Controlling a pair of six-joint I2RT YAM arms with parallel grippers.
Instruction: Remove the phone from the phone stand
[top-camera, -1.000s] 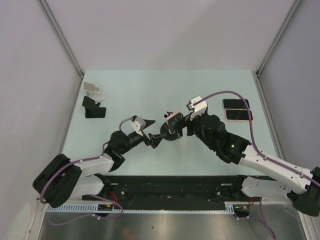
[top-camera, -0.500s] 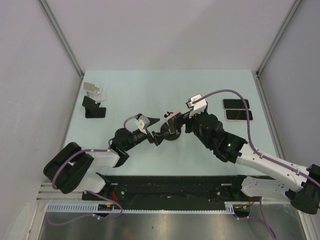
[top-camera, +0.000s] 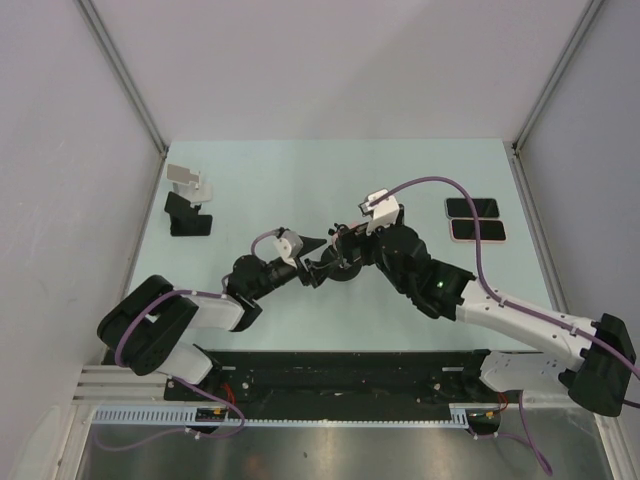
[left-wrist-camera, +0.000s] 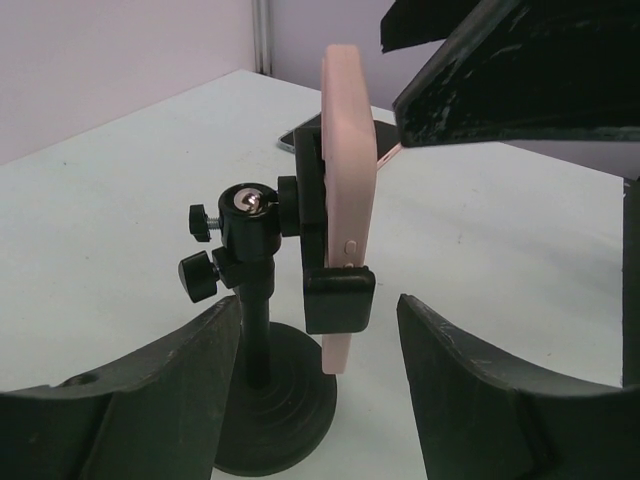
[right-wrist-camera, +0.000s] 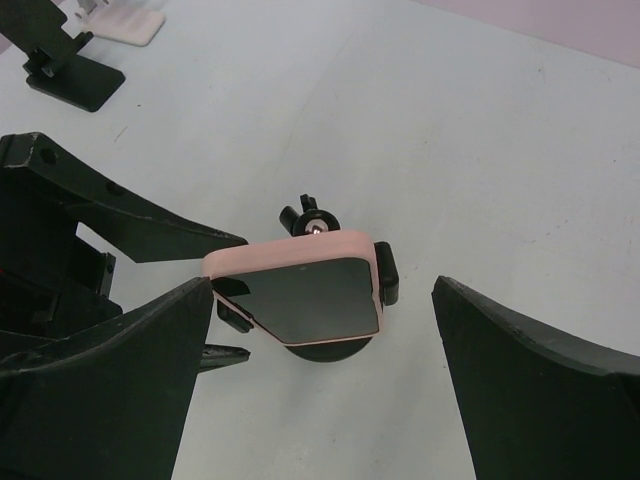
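Still at the pre-grasp stage: nothing is removed yet. The pink-cased phone (right-wrist-camera: 305, 295) is seated in the clamp of the black ball-head phone stand (left-wrist-camera: 262, 300), which stands on its round base mid-way across the pale green table (top-camera: 280, 180).

The left gripper (left-wrist-camera: 318, 340) is placed low, with its fingers apart on either side of the post and base. No contact with the stand is seen. It is judged to be there for bracing.

The right gripper (right-wrist-camera: 322, 290) is positioned above the phone with its jaws spread wide. The phone is framed between them but not touched.

Left to do, as judged from this:
- the stand pinned
- the phone gripped by its edges
- the phone pulled free of the clamp and set down

Two loose phones (top-camera: 472, 218) lie close together at the right edge and are not involved.
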